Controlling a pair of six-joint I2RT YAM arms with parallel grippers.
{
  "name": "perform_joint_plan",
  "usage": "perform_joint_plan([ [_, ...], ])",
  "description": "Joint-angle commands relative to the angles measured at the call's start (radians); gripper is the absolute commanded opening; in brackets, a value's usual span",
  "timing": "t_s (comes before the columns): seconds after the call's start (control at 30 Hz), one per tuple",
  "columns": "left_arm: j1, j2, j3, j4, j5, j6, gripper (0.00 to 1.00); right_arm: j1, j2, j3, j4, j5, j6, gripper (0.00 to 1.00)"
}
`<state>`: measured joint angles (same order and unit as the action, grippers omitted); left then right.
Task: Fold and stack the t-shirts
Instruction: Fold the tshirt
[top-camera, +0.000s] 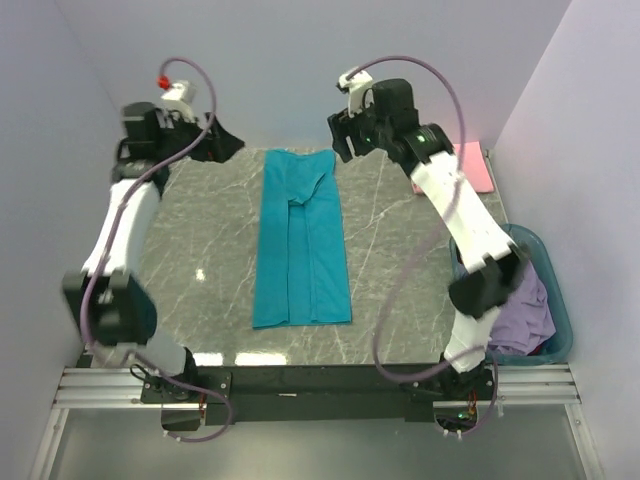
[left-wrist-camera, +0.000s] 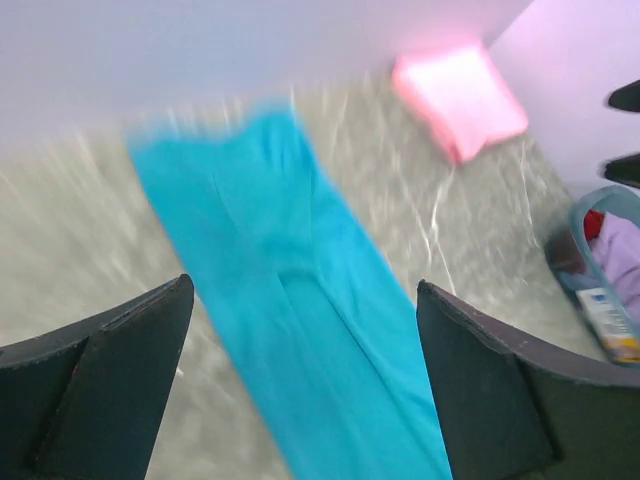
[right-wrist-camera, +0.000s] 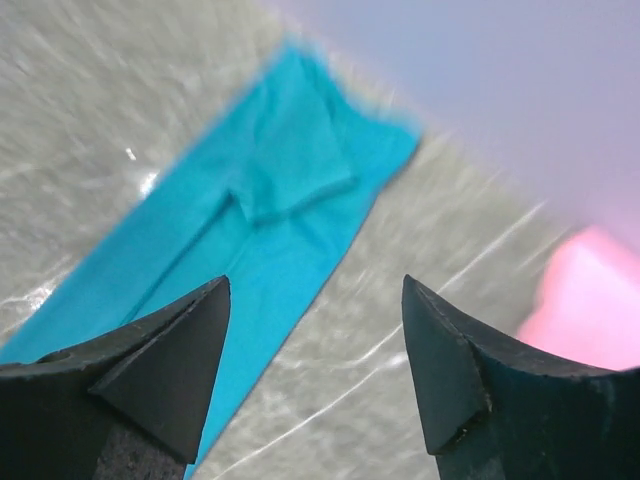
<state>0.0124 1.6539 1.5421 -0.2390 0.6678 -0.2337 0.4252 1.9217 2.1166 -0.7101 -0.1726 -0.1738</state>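
The teal t-shirt (top-camera: 299, 238) lies flat in the middle of the table, folded lengthwise into a long narrow strip. It also shows in the left wrist view (left-wrist-camera: 300, 330) and the right wrist view (right-wrist-camera: 260, 220). My left gripper (top-camera: 215, 140) hovers open and empty off the strip's far left corner. My right gripper (top-camera: 345, 135) hovers open and empty off its far right corner. A folded pink t-shirt (top-camera: 474, 166) lies at the far right and shows in the left wrist view (left-wrist-camera: 460, 95). A lavender t-shirt (top-camera: 527, 310) fills the basket, with a bit of red cloth (left-wrist-camera: 595, 222) beside it.
A rigid teal plastic basket (top-camera: 556, 280) stands at the table's right edge beside my right arm. Lavender walls close in the back and both sides. The grey marble table (top-camera: 210, 260) ends at a black rail at the near edge.
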Motion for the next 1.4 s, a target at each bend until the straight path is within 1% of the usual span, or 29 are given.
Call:
perform_joint_plan([
  [0.0, 0.012, -0.196, -0.080, 0.041, 0.116, 0.207, 0.99, 0.102, -0.178, -0.133, 0.012, 0.183, -0.226, 0.76],
  [0.03, 0.014, -0.233, -0.101, 0.059, 0.095, 0.256, 0.99, 0.128, -0.206, -0.161, 0.006, 0.224, -0.265, 0.77],
  [0.07, 0.014, -0.267, -0.126, 0.078, 0.060, 0.260, 0.99, 0.182, -0.254, -0.185, -0.012, 0.261, -0.350, 0.84],
  [0.1, 0.014, -0.331, -0.179, 0.084, 0.020, 0.246, 0.99, 0.207, -0.276, -0.238, -0.040, 0.265, -0.392, 0.87],
  [0.13, 0.012, -0.360, -0.204, 0.058, 0.038, 0.260, 0.99, 0.233, -0.300, -0.266, -0.098, 0.256, -0.453, 0.88],
  [0.17, 0.015, -0.387, -0.229, 0.003, 0.094, 0.421, 1.00, 0.271, -0.350, -0.335, -0.113, 0.227, -0.469, 0.88],
  [0.23, 0.012, -0.450, -0.249, -0.176, 0.189, 0.631, 1.00, 0.306, -0.403, -0.410, -0.147, 0.182, -0.477, 0.89],
  [0.27, 0.006, -0.472, -0.298, -0.339, 0.225, 0.809, 0.99, 0.332, -0.453, -0.490, -0.156, 0.161, -0.474, 0.89],
  [0.3, 0.006, -0.520, -0.334, -0.402, 0.230, 0.879, 1.00, 0.343, -0.478, -0.529, -0.166, 0.098, -0.471, 0.89],
  [0.33, 0.006, -0.548, -0.376, -0.455, 0.230, 0.951, 0.98, 0.354, -0.498, -0.570, -0.178, 0.081, -0.458, 0.90],
  [0.37, 0.003, -0.603, -0.469, -0.562, 0.224, 1.087, 0.95, 0.371, -0.532, -0.652, -0.184, 0.062, -0.460, 0.90],
  [0.43, 0.003, -0.653, -0.569, -0.655, 0.220, 1.213, 0.91, 0.379, -0.561, -0.748, -0.174, 0.018, -0.461, 0.90],
  [0.47, -0.005, -0.702, -0.661, -0.702, 0.222, 1.363, 0.89, 0.382, -0.578, -0.839, -0.167, 0.009, -0.466, 0.89],
  [0.5, -0.006, -0.730, -0.709, -0.759, 0.219, 1.419, 0.89, 0.398, -0.590, -0.890, -0.149, 0.005, -0.466, 0.88],
  [0.53, -0.035, -0.758, -0.756, -0.755, 0.216, 1.442, 0.87, 0.409, -0.604, -0.943, -0.091, -0.002, -0.461, 0.86],
  [0.57, -0.079, -0.805, -0.842, -0.743, 0.208, 1.449, 0.81, 0.421, -0.628, -1.034, -0.059, -0.007, -0.464, 0.84],
  [0.6, -0.107, -0.827, -0.879, -0.708, 0.185, 1.449, 0.76, 0.450, -0.639, -1.081, -0.020, -0.002, -0.464, 0.82],
  [0.63, -0.133, -0.847, -0.911, -0.683, 0.174, 1.435, 0.71, 0.461, -0.645, -1.119, 0.047, 0.010, -0.466, 0.74],
  [0.67, -0.179, -0.873, -0.966, -0.656, 0.165, 1.407, 0.64, 0.474, -0.642, -1.179, 0.073, 0.013, -0.470, 0.70],
  [0.7, -0.202, -0.882, -0.990, -0.611, 0.135, 1.400, 0.61, 0.481, -0.636, -1.204, 0.127, 0.019, -0.474, 0.63],
  [0.77, -0.267, -0.888, -1.037, -0.567, 0.104, 1.367, 0.56, 0.498, -0.619, -1.265, 0.175, 0.027, -0.477, 0.57],
  [0.83, -0.302, -0.881, -1.057, -0.519, 0.069, 1.352, 0.54, 0.512, -0.610, -1.296, 0.240, 0.028, -0.483, 0.52],
  [0.9, -0.360, -0.862, -1.085, -0.479, 0.036, 1.332, 0.50, 0.537, -0.602, -1.340, 0.305, 0.042, -0.495, 0.51],
  [1.07, -0.465, -0.792, -1.122, -0.358, -0.060, 1.268, 0.45, 0.576, -0.563, -1.397, 0.366, 0.033, -0.527, 0.51],
  [1.2, -0.499, -0.737, -1.126, -0.304, -0.094, 1.243, 0.41, 0.584, -0.543, -1.405, 0.385, 0.024, -0.532, 0.54],
  [1.37, -0.523, -0.706, -1.143, -0.266, -0.132, 1.261, 0.41, 0.587, -0.472, -1.399, 0.399, 0.042, -0.546, 0.54],
])
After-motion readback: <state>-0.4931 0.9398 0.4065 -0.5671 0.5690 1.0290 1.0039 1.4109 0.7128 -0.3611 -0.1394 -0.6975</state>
